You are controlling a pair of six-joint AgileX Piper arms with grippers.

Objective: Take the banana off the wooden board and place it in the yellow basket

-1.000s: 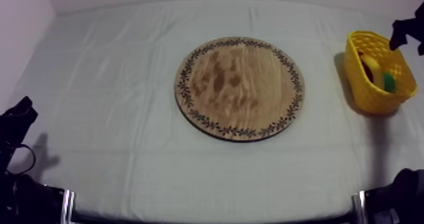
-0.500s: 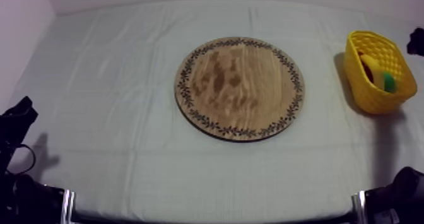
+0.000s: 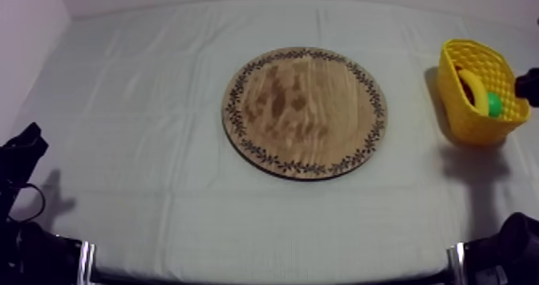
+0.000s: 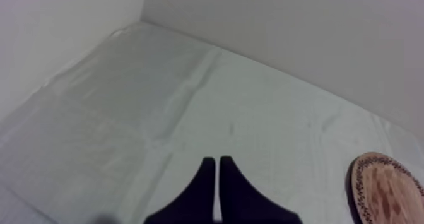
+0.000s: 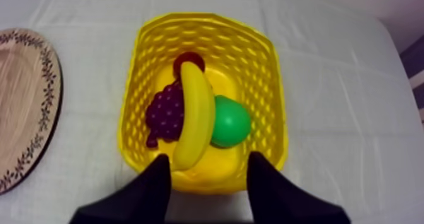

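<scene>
While your right gripper hangs released over the yellow basket, the banana lies inside it, across the grapes.

The table lies under a grey-white cloth, faintly creased. A round wooden board with a patterned rim lies flat near the middle of it. A yellow basket stands by the right edge, well apart from the board.
</scene>
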